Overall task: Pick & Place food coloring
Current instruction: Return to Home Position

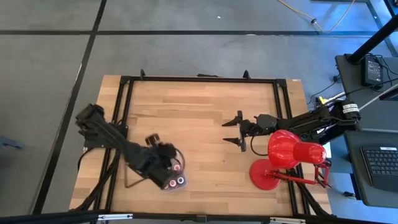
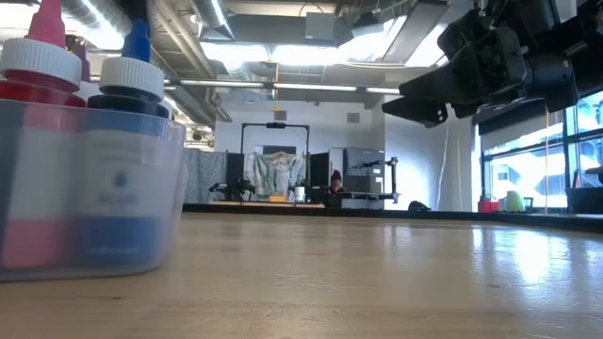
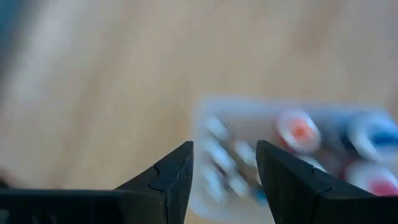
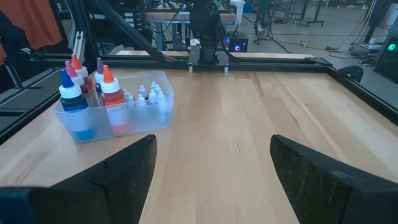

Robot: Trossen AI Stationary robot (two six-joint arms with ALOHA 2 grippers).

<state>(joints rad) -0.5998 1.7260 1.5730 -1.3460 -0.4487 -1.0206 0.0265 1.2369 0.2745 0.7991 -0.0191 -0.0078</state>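
The food coloring bottles stand upright in a clear plastic tray [image 4: 144, 122] near the table's front left. In the right wrist view, a blue-capped bottle [image 4: 71, 93] and a red-capped one [image 4: 111, 93] stand beside several tiny white droppers [image 4: 147, 94]. The low view shows a red bottle [image 2: 38, 85] and a blue one [image 2: 132, 94] close up. My left gripper [image 3: 224, 149] hangs open above the tray [image 1: 176, 182], fingers slanting down with nothing between them. My right gripper [image 1: 230, 132] waits open at mid-table right.
A big red desk lamp [image 1: 287, 155] stands on the table at the front right, just beside my right arm. A black frame [image 1: 199, 79] runs around the wooden tabletop. Bare wood [image 1: 199, 112] lies between the two arms.
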